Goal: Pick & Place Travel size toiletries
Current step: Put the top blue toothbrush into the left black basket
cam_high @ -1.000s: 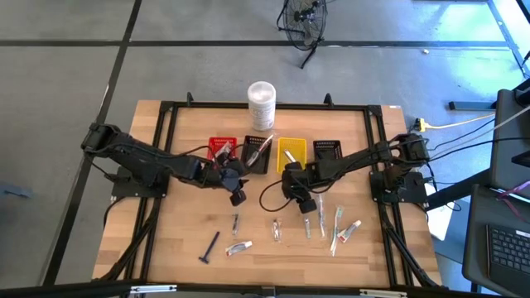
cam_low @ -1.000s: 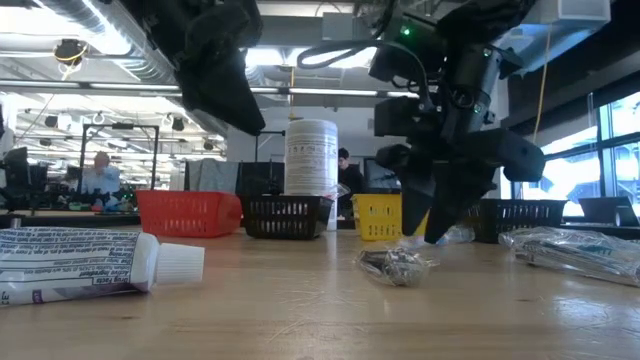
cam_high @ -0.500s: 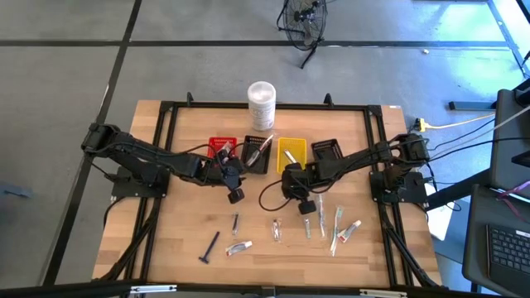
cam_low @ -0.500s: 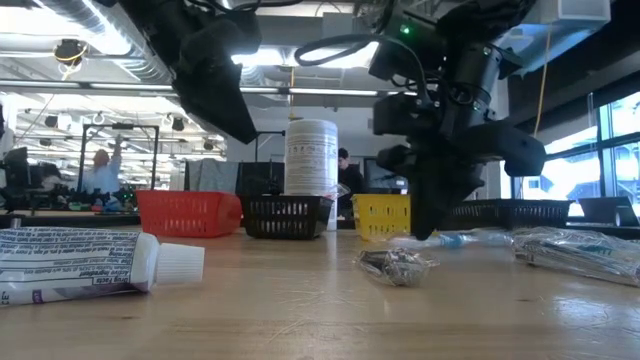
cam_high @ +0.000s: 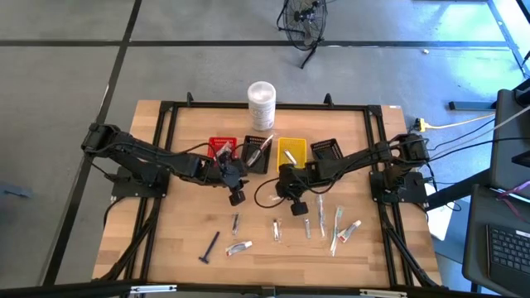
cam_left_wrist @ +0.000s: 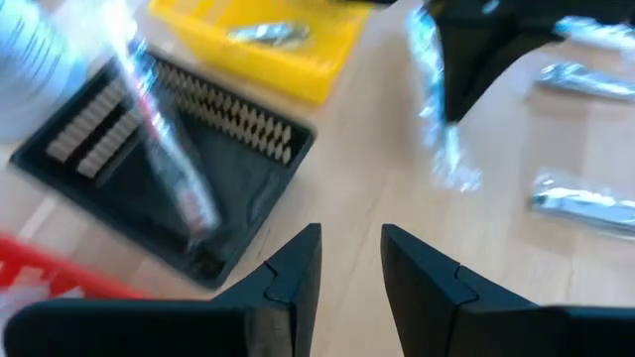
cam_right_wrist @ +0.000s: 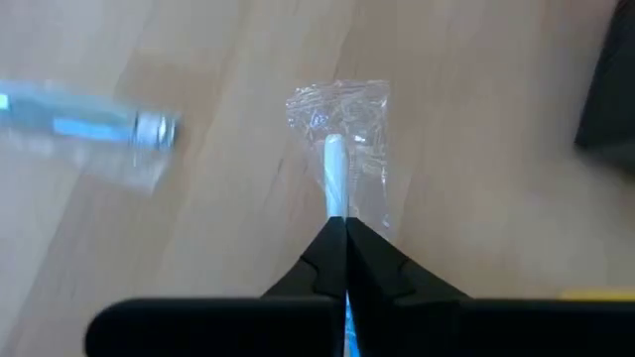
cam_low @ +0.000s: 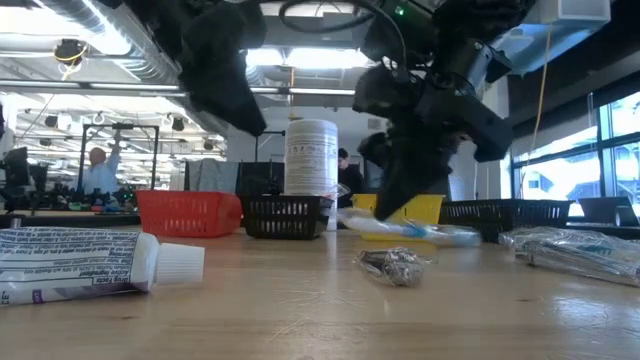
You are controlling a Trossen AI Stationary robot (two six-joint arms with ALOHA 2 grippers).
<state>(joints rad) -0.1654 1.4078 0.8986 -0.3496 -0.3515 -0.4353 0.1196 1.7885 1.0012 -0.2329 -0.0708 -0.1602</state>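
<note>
Our right hand [cam_right_wrist: 344,238] is clamped on a wrapped toothbrush [cam_right_wrist: 336,178], lifted just off the tabletop [cam_high: 166,240] near the yellow basket [cam_high: 291,150]. Our left hand [cam_left_wrist: 349,268] hovers with fingers apart beside the black basket [cam_left_wrist: 169,159], which already holds an item. Several toiletries [cam_high: 277,230] lie unsorted on the tabletop; we judge most remains. Baskets sit close together, so drops need care.

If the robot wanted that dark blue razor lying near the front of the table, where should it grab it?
Probably the razor is best gripped mid-handle, coming straight down from above. It lies flat and slanted on the bare wood, its slim handle free on both sides, with its wider head at the lower end. The fingers should close across the handle's width.
</note>
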